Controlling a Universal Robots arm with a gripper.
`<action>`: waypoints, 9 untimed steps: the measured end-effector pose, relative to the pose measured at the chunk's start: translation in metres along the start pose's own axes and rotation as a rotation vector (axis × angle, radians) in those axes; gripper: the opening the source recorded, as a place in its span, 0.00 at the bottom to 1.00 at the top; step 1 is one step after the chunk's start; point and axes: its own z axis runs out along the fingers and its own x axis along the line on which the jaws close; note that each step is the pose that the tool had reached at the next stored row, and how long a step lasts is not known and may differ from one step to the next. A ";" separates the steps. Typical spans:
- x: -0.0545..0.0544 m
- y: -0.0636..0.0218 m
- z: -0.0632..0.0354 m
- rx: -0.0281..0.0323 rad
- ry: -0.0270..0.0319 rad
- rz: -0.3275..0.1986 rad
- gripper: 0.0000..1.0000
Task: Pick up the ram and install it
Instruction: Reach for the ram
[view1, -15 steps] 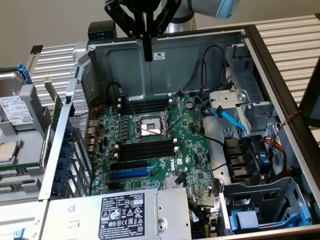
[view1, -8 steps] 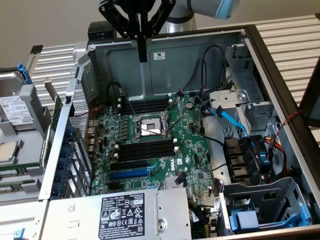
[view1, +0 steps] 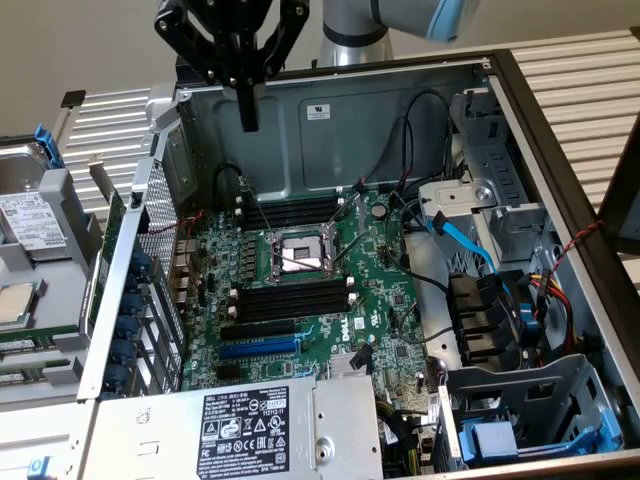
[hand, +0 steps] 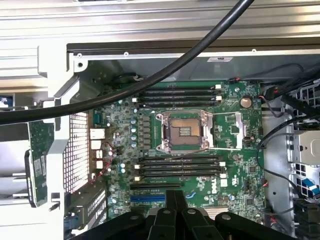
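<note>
Exterior view: we see an open computer case (view1: 330, 130) lying with its motherboard (view1: 385, 290) facing up. The arm's tool (view1: 247, 122) hangs above the case's far wall, at about 11 o'clock of the board.
Tool: the fingers are pressed together, with nothing between them, and they touch nothing. In the wrist view the tool (hand: 175, 197) shows its closed tips near the blue slot (hand: 147, 198).
Ram: we take one of the green sticks with pale labels in the grey tray outside the case for the ram (view1: 108, 262), at about 9 o'clock of the board in the exterior view. It is well apart from the tool and sits in no slot.
Ram's long axis: in the exterior view it runs almost from 9 to 3 o'clock. That sets it about parallel to the board's slots.
Ram's face: in the wrist view the ram (hand: 40, 160) shows only its thin edge, at the left border.
Slots: black slots (view1: 290, 300) lie at 6 o'clock of the CPU socket (view1: 298, 253), with more at its 12 o'clock. All of them look unfilled.
Cable: a thick black cable (hand: 150, 80) crosses the wrist view.
</note>
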 end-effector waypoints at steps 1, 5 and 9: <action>0.005 -0.0008 -0.0001 0.0000 -0.0001 0.000 0.11; 0.022 -0.0045 -0.0006 -0.0001 -0.0001 0.000 0.11; 0.040 -0.0084 -0.0011 0.0000 -0.0001 0.000 0.11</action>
